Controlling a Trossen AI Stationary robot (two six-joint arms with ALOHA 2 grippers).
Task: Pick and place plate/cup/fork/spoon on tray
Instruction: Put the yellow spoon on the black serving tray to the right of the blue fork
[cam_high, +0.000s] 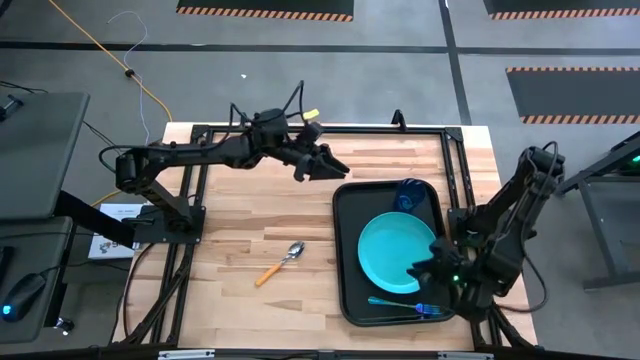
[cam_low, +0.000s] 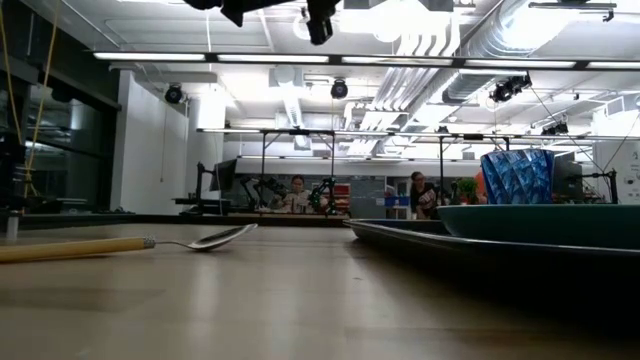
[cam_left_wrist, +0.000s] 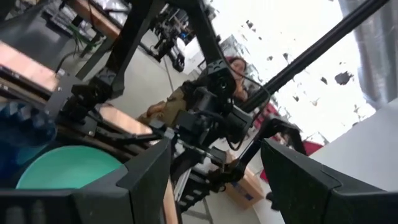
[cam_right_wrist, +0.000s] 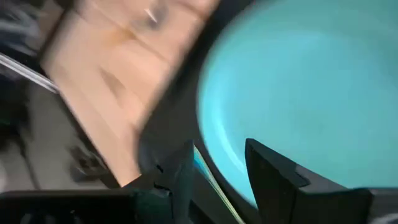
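Observation:
The turquoise plate (cam_high: 393, 250) lies flat in the black tray (cam_high: 346, 250) at the table's right. The dark-blue cup (cam_high: 410, 193) stands in the tray's far part, and the teal-handled fork (cam_high: 398, 303) lies along the tray's near edge. The orange-handled spoon (cam_high: 280, 263) lies on the wood left of the tray and also shows in the low view (cam_low: 130, 243). My left gripper (cam_high: 325, 160) is open and empty, raised above the table beyond the tray's far left corner. My right gripper (cam_right_wrist: 217, 180) is open and empty, over the plate's near right rim and the fork (cam_right_wrist: 210, 175).
A black metal frame (cam_high: 300, 128) runs along the table's far edge and down both sides. People sit in the room beyond the table (cam_low: 297, 193). Bare wood (cam_high: 250, 215) lies between the left arm's base and the tray.

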